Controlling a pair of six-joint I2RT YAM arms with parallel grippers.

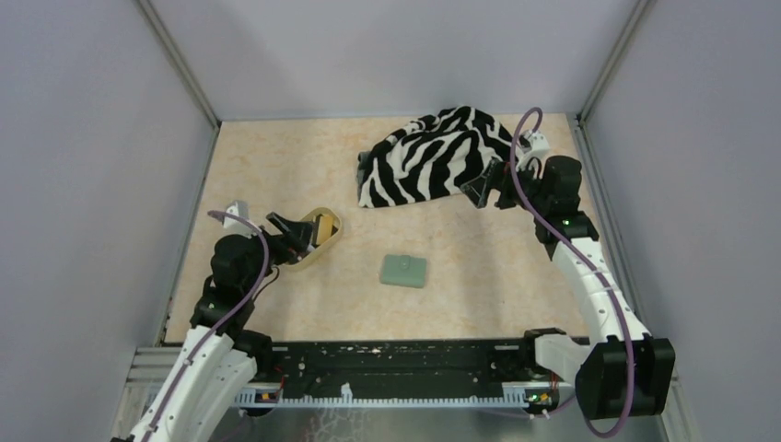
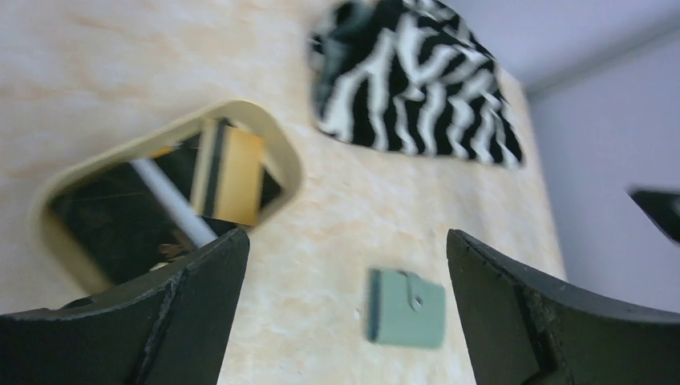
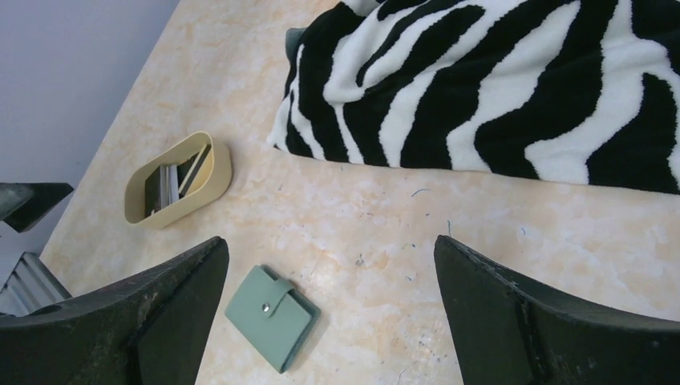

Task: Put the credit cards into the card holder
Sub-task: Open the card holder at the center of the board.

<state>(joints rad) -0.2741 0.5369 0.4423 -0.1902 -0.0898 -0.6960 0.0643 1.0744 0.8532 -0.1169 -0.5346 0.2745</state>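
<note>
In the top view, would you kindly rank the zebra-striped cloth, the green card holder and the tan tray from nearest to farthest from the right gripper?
1. Zebra-striped cloth, beside the right gripper, at the back.
2. Green card holder, table centre.
3. Tan tray, left side.

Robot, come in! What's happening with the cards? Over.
Left end effector open, empty, at the tray. Right end effector open, empty. Credit cards in tray; card holder closed, lying flat. Nothing on the holder.
</note>
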